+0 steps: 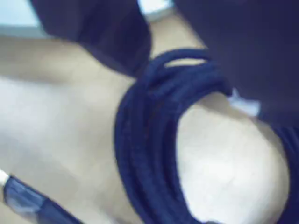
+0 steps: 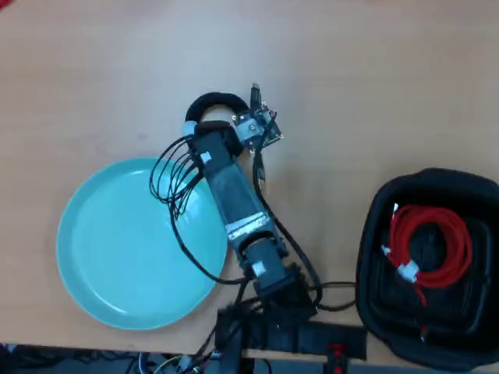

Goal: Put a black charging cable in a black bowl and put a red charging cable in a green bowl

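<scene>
Taking the green bowl (image 2: 117,249) as landmark: the black charging cable (image 2: 214,105) lies on the table (image 2: 374,78) just past its upper-right rim, under the gripper (image 2: 209,132). Whether the jaws grip it cannot be told. The red charging cable (image 2: 429,245) sits in the black bowl (image 2: 374,234), far right.

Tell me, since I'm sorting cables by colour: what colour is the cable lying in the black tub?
Bright red cable with small white ties, clearest in the overhead view.
</scene>
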Controlling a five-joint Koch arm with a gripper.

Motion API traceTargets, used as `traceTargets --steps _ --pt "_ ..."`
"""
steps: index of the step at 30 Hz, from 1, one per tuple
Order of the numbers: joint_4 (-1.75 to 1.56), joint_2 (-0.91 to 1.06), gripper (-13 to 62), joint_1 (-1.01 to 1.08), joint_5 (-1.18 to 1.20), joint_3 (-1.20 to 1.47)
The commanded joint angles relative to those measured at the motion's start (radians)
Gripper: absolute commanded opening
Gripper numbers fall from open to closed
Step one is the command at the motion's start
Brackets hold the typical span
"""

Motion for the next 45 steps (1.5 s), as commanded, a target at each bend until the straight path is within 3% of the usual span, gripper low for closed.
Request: traceTargets --steps 1,18,21,26,27,29,36,45 --pt "-0.041 -0.052 26.9 -0.043 -0.003 -0.038" --pt "-0.055 -0.170 24.6 -0.057 -0.015 -0.064" --pt "-0.075 -0.192 17.6 -0.054 -0.015 -0.083" --pt "-0.060 -0.233 -8.1 -0.029 -0.018 -0.126" --pt "-0.055 -0.233 -9.0 -0.029 -0.017 -0.129" --pt "-0.055 -0.230 -5.4 -0.028 -0.017 -0.132" --pt "0.008 -0.209 -5.8 0.057 -0.017 -0.233" --pt "0.275 -0.012 -5.8 0.152 -0.015 -0.554"
